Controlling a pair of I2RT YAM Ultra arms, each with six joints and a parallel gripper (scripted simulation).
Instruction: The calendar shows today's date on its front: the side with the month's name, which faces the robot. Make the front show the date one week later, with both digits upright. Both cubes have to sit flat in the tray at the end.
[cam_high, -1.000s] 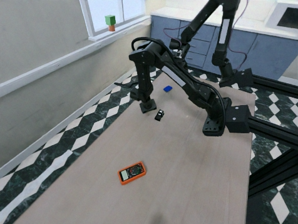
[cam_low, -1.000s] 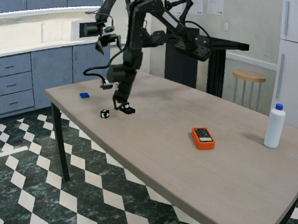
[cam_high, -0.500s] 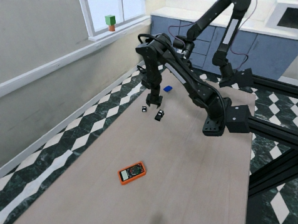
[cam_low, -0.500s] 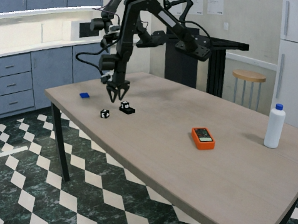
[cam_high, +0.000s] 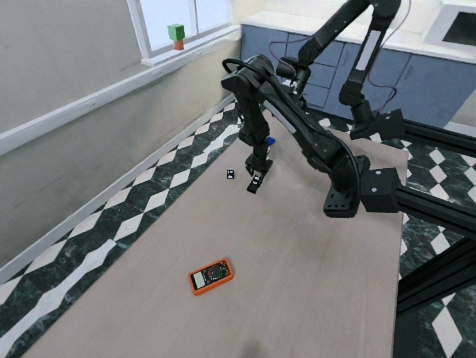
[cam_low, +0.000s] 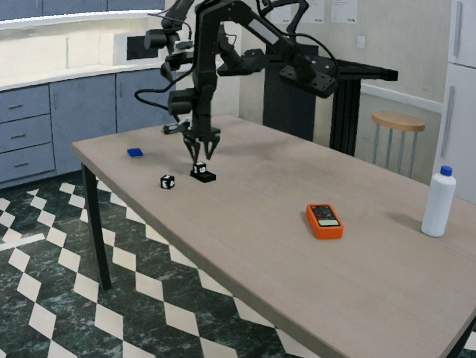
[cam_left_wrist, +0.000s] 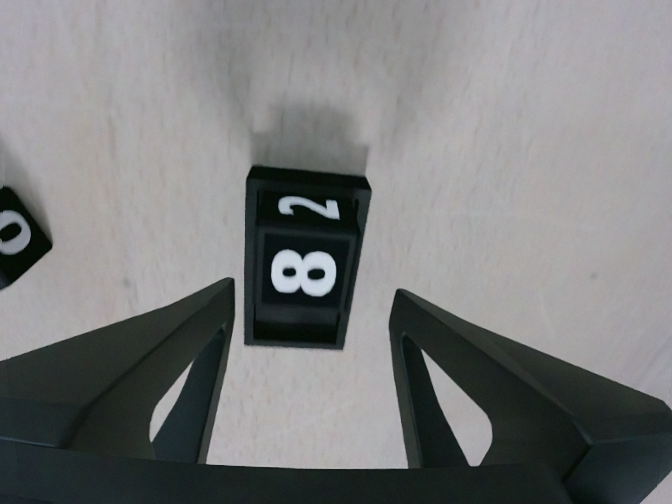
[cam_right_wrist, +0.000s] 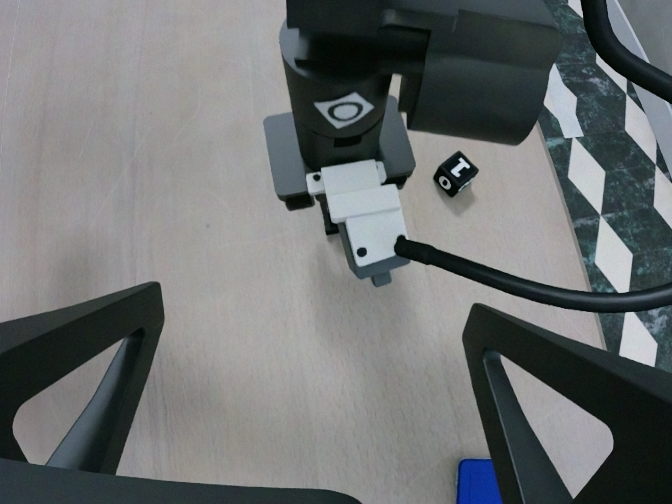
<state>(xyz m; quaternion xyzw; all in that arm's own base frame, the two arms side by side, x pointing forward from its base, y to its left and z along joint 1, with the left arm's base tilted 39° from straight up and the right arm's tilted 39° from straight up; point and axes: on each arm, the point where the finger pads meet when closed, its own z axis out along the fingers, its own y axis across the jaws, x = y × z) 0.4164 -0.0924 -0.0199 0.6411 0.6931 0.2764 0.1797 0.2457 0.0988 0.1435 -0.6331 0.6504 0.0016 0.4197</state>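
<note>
1 orange multimeter (cam_high: 211, 276) (cam_low: 324, 221), 1 blue-capped bottle (cam_low: 439, 205), 1 stool (cam_low: 398, 121).

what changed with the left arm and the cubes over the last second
The left gripper rose and moved from by the loose cube to over the tray; it holds nothing. The loose cube, tray and multimeter stayed put.
</note>
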